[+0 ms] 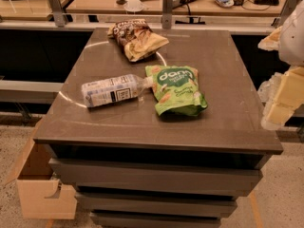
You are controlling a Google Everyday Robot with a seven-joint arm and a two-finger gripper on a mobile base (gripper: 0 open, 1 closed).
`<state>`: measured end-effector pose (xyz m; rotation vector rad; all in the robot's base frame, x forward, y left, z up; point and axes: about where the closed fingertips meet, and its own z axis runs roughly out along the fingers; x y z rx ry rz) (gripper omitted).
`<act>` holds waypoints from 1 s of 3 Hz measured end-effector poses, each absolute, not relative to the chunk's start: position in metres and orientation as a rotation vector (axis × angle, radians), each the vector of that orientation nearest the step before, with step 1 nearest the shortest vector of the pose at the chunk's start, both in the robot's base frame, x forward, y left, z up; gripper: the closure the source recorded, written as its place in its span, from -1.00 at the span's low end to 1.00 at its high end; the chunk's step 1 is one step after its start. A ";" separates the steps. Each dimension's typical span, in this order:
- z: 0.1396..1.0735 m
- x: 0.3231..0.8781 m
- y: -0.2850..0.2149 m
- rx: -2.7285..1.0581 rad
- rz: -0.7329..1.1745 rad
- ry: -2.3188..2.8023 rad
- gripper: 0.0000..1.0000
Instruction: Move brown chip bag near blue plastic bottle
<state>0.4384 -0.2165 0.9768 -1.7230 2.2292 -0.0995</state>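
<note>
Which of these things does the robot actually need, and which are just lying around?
Needed: brown chip bag, blue plastic bottle, gripper right of the table.
Lying about: green pouch, cardboard box on the floor.

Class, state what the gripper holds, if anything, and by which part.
Nothing: the gripper hangs beyond the table's right edge, while brown chip bag, blue plastic bottle and green pouch lie untouched.
</note>
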 end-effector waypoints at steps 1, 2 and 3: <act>0.977 0.438 -0.217 -1.723 -0.100 2.229 -1.00; 0.979 0.463 -0.217 -1.658 -0.036 2.161 -1.00; 0.978 0.533 -0.214 -1.443 0.090 2.055 -1.00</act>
